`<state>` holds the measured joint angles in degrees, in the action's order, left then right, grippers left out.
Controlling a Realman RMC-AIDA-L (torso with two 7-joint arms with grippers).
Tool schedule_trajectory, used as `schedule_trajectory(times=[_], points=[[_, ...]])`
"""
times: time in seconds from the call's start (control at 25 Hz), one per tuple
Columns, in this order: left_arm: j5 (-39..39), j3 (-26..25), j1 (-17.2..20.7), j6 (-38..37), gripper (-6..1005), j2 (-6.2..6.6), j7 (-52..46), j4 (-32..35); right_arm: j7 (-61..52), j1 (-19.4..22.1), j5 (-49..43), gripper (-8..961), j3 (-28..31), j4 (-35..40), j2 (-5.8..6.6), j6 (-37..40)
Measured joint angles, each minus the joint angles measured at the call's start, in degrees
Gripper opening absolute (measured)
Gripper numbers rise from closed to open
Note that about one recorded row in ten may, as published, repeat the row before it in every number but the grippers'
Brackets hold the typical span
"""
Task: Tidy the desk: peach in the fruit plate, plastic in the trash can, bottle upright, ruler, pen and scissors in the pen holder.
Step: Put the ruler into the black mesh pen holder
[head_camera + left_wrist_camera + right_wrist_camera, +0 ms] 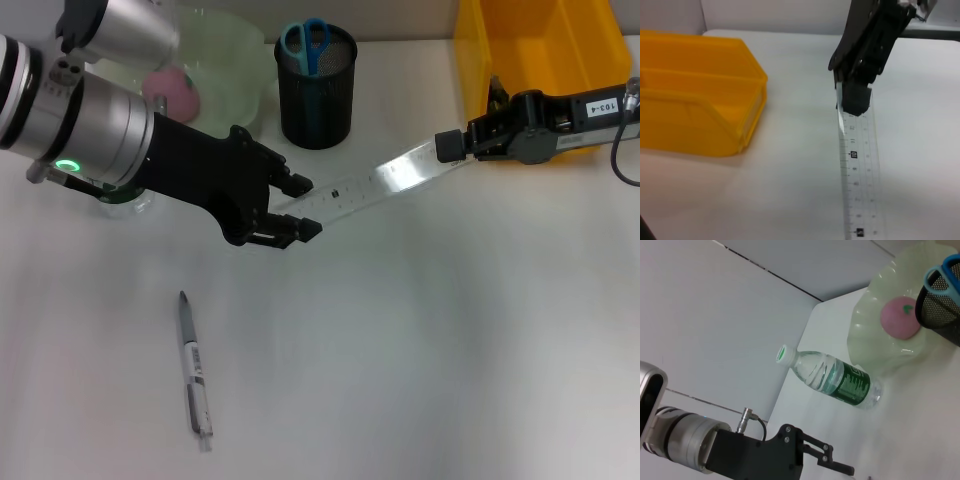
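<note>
A clear ruler (375,182) hangs over the table between my two grippers. My right gripper (450,147) is shut on its far end, which the left wrist view shows close up, with the right gripper (856,100) clamped on the ruler (858,170). My left gripper (303,207) is open, its fingers either side of the ruler's near end. The pen (193,375) lies on the table in front. Blue-handled scissors (305,42) stand in the black mesh pen holder (316,95). The pink peach (172,92) lies in the green fruit plate (240,70). The bottle (832,377) seems to stand on its base beside the plate. Some plastic is in view.
A yellow bin (540,45) stands at the back right, just behind my right arm; it also shows in the left wrist view as the yellow bin (695,100). My left arm (100,130) covers most of the bottle and part of the plate in the head view.
</note>
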<state>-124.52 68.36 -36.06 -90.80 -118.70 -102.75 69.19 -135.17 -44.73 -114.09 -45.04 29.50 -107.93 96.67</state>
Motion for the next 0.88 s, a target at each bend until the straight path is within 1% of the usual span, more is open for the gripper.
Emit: schedule_trajectory(times=[0.32, 0.4, 0.52, 0.6, 0.64, 0.68, 0.72, 0.8, 0.84, 0.88], points=[[0.07, -0.25, 0.04, 0.52, 541, -0.01, 0.09, 0.00, 0.01, 0.20, -0.12, 18, 0.05, 0.03, 0.02, -0.50], [0.11, -0.60, 0.22, 1.78, 719, 0.01, -0.28, -0.24, 0.27, 0.28, -0.25, 19, 0.09, 0.05, 0.11, -0.66], [0.11, -0.95, 0.73, 2.40, 744, 0.09, -0.46, -0.40, 0.93, 0.73, -0.37, 22, 0.26, 0.54, 0.43, -1.07], [0.12, -2.05, 1.58, 2.84, 760, 0.09, -0.49, -0.49, 1.26, 1.21, -0.47, 23, 0.74, 1.38, 0.68, -1.67], [0.50, -2.64, 2.06, 2.89, 768, 0.04, -0.44, -0.55, 2.06, 1.61, -0.69, 24, 2.17, 1.94, 0.97, -2.08], [0.50, -2.64, 2.06, 2.89, 777, 0.04, -0.44, -0.55, 2.06, 1.61, -0.69, 24, 2.17, 1.94, 0.97, -2.08], [0.50, -2.64, 2.06, 2.89, 785, 0.04, -0.44, -0.55, 2.72, 1.69, -0.93, 25, 3.77, 2.16, 1.15, -2.10], [5.10, -4.38, 4.89, 3.24, 793, 0.13, 1.16, -1.66, 4.07, 1.75, -1.37, 27, 6.93, 2.55, 1.56, -2.10], [9.61, -5.94, 6.53, 3.52, 793, 0.17, 3.54, -4.29, 5.73, 1.56, -1.53, 27, 9.68, 3.21, 1.93, -2.29], [9.61, -5.94, 6.53, 3.52, 793, 0.17, 3.54, -4.29, 5.73, 1.56, -1.53, 28, 9.68, 3.21, 1.93, -2.29]])
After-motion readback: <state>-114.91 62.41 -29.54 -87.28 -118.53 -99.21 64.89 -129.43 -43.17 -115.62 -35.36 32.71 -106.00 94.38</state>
